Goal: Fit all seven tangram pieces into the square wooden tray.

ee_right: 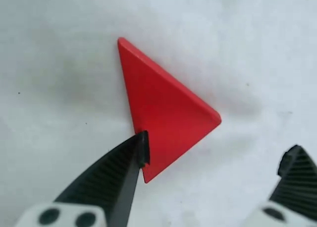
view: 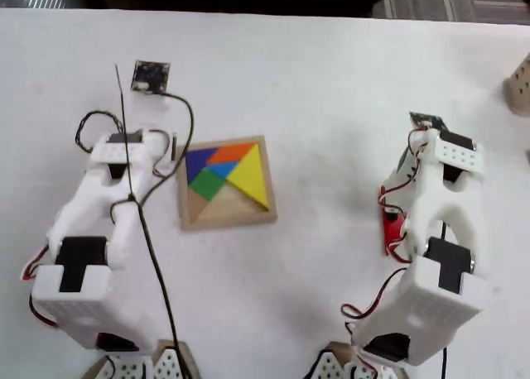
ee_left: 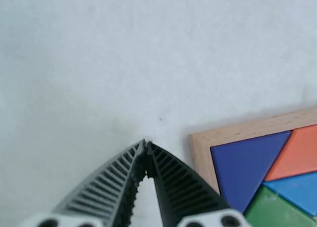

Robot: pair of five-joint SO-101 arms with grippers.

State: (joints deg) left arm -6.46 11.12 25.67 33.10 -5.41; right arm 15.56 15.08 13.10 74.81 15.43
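Observation:
The square wooden tray [view: 225,223] lies between the two arms. It holds a blue [view: 197,164], an orange [view: 232,153], a light blue [view: 220,170], a green [view: 204,184] and a yellow piece [view: 248,176]; its near part is bare wood. My left gripper [ee_left: 146,146] is shut and empty, just off the tray's corner [ee_left: 200,138], beside the blue piece [ee_left: 245,162]. A red triangle [ee_right: 163,113] lies flat on the table by the right arm, also visible as the red triangle [view: 391,227]. My right gripper [ee_right: 218,157] is open over it, one fingertip [ee_right: 142,147] at the triangle's edge.
A small circuit board [view: 151,75] with a black cable lies behind the left arm. A tan object [view: 520,85] stands at the far right edge. The white table is bare in front of the tray and behind it.

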